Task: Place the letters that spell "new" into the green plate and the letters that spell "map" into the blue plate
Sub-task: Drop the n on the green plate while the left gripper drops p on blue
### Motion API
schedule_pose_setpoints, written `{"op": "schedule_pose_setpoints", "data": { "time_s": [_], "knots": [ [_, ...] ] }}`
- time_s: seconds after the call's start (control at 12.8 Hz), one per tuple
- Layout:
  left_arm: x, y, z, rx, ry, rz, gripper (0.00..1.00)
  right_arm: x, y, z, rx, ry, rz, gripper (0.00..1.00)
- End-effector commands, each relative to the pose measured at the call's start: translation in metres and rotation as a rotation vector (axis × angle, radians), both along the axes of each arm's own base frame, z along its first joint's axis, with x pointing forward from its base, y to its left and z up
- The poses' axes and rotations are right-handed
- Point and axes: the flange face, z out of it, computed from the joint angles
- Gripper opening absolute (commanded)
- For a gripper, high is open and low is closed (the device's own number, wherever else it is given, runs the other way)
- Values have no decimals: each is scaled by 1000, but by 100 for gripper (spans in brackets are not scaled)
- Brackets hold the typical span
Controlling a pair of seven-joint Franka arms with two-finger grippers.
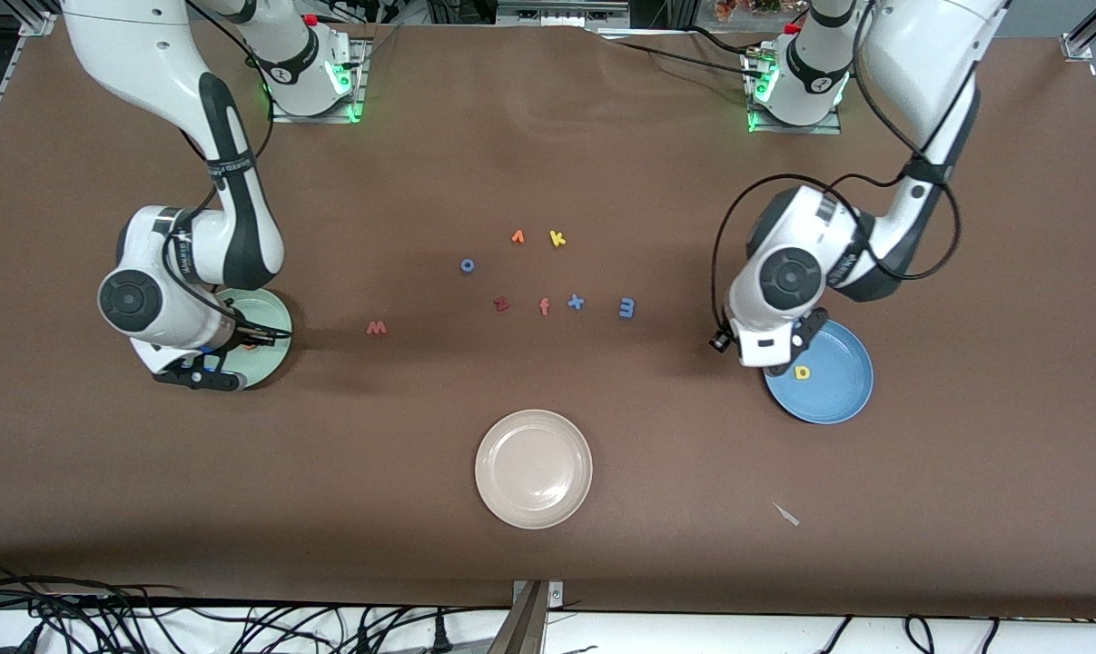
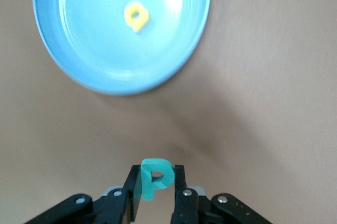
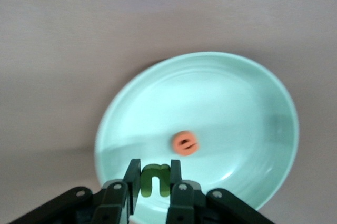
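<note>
My right gripper (image 3: 155, 177) is shut on the olive-green n (image 3: 155, 179), hanging over the edge of the green plate (image 3: 237, 97). The orange e (image 3: 185, 143) lies in that plate (image 1: 273, 320). My left gripper (image 2: 157, 181) is shut on the teal p (image 2: 156, 177), above the table just beside the blue plate (image 2: 89, 50). The yellow a (image 2: 136, 16) lies in the blue plate (image 1: 838, 395). The pinkish-red w (image 1: 377, 328) and the blue m (image 1: 626, 308) lie on the brown table between the two plates.
Mid-table lie an orange v-like letter (image 1: 518, 237), yellow k (image 1: 557, 239), blue o (image 1: 467, 265), dark red z (image 1: 501, 304), orange f (image 1: 544, 307) and blue x (image 1: 576, 302). A cream-white plate (image 1: 534, 468) sits nearer the camera. A small pale scrap (image 1: 786, 514) lies beside it.
</note>
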Motion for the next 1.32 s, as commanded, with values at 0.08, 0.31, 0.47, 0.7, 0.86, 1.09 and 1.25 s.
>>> {"op": "schedule_pose_setpoints", "data": {
  "time_s": [0.08,0.31,0.47,0.7,0.86,1.09,1.25],
  "knots": [
    [27,81,2,19,14,-183,2,-8,-6,1,22,13,27,100],
    [35,110,-21,-5,37,-229,2,-6,36,19,45,75,73,100],
    [35,140,-44,-29,70,-231,3,-7,58,26,60,79,118,100],
    [30,177,-70,-71,118,-226,14,-17,108,24,104,102,259,100],
    [29,176,-77,-78,127,-228,97,-24,123,16,124,122,347,100],
    [32,163,-65,-73,117,-240,100,-31,155,18,196,137,653,100],
    [33,137,-37,-78,90,-275,100,-31,160,13,217,128,835,100]
  ]
}}
